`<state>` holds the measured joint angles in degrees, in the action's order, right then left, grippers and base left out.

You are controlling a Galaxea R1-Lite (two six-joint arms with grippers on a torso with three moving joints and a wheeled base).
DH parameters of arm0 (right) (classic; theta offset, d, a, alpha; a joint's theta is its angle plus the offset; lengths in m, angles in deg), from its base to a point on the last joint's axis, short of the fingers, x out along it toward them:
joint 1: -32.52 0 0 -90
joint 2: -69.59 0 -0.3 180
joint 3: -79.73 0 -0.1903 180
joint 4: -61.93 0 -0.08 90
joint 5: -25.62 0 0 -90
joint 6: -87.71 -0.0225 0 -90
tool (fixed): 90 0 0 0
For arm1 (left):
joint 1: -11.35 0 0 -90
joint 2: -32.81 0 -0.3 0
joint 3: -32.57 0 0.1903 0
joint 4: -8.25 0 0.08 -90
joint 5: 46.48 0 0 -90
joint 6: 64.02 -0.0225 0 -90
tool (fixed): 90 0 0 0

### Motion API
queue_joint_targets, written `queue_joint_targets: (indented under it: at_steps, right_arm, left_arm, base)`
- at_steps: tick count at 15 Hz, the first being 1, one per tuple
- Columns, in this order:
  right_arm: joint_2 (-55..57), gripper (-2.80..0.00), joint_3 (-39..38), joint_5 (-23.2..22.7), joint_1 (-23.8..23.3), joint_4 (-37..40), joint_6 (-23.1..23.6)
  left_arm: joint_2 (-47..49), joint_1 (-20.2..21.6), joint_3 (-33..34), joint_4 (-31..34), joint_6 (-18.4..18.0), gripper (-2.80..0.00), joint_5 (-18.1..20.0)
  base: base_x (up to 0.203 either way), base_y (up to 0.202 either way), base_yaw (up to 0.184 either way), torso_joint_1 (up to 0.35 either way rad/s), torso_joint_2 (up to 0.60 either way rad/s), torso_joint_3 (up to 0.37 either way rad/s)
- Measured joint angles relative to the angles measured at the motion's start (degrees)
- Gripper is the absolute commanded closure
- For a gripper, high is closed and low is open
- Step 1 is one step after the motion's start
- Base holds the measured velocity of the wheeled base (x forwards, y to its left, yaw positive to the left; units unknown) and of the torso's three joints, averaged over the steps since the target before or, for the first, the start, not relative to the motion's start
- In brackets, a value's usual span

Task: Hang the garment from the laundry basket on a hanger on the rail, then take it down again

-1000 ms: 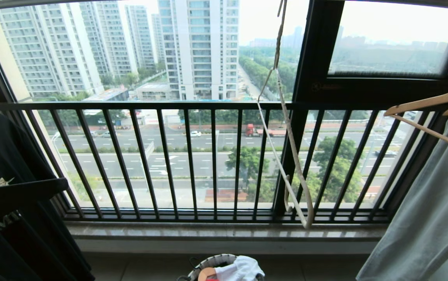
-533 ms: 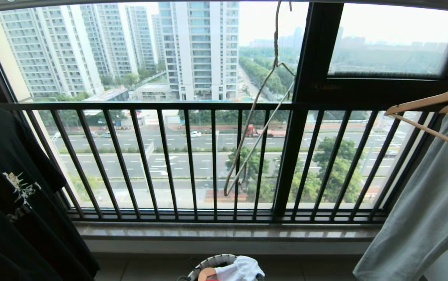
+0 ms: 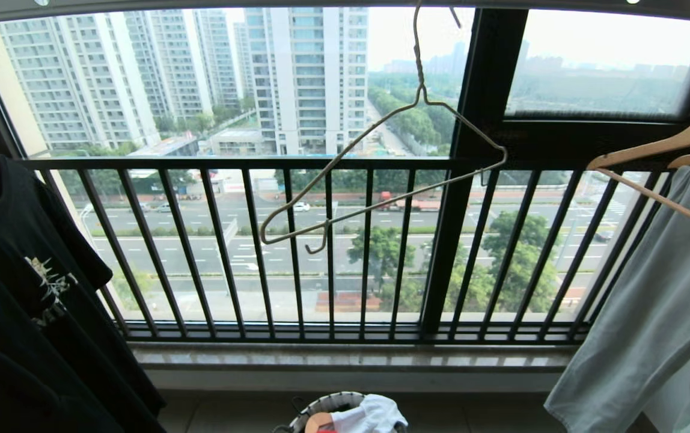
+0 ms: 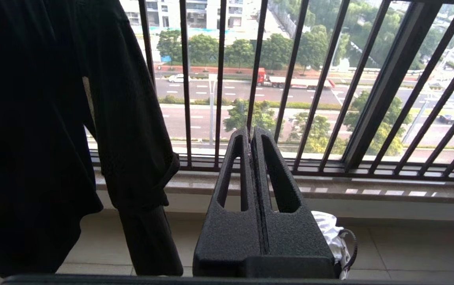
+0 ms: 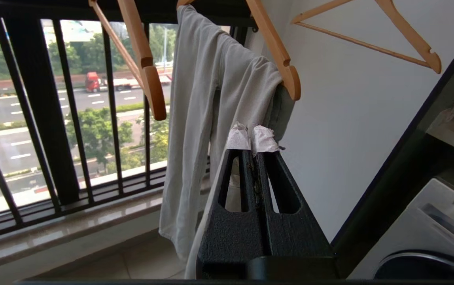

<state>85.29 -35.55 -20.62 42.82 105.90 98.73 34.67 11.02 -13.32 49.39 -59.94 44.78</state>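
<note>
Head view shows the thin white wire hanger [image 3: 381, 174] bare and tilted under the grey overhead rail [image 3: 345, 5]. Below, the small round white-rimmed basket [image 3: 327, 402] (garment barely visible inside). Left gripper [image 4: 250, 136] clenched empty, nearer; right gripper [image 5: 252, 138] clenched too.

We see neither arm in the head view. In the left wrist view, our left tool [image 4: 250, 132] rises from the bottom centre of the frame, its two black fingers [image 4: 235, 174] pressed flat together with nothing between them. In the right wrist view, our right tool [image 5: 252, 136] likewise stands up from the bottom centre, fingers closed tight on nothing, and its tips [image 5: 264, 139] are wrapped in white tape.
</note>
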Motion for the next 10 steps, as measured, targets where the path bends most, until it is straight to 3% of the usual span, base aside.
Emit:
queue_joint_targets:
  at_steps: [3, 5, 8, 10]
  right_arm:
    - [-0.11, 0.00, -2.43, 0.91, -3.90, 3.93, -3.64]
    - [-0.01, 0.00, -5.03, 1.10, -4.63, 4.63, -5.52]
    - [1.22, 0.00, -6.06, -2.12, -9.43, 0.67, -3.12]
    - [-0.61, 0.00, -9.60, -5.28, -10.41, 0.31, -2.24]
  left_arm:
    - [-1.39, 0.06, 5.16, -0.74, -3.28, 0.00, -0.66]
    - [-1.65, 0.09, 9.99, -4.51, -4.20, 0.00, -1.33]
    - [-1.74, 0.06, 18.11, -14.61, -6.57, 0.00, -1.57]
    - [-1.74, 0.09, 21.21, -16.46, -7.60, 0.00, -1.40]
  base:
    - [0.000, 0.000, 0.000, 0.000, 0.00, 0.000]
    - [0.000, 0.000, 0.000, 0.000, 0.00, 0.000]
    - [0.000, 0.000, 0.000, 0.000, 0.00, 0.000]
    - [0.000, 0.000, 0.000, 0.000, 0.00, 0.000]
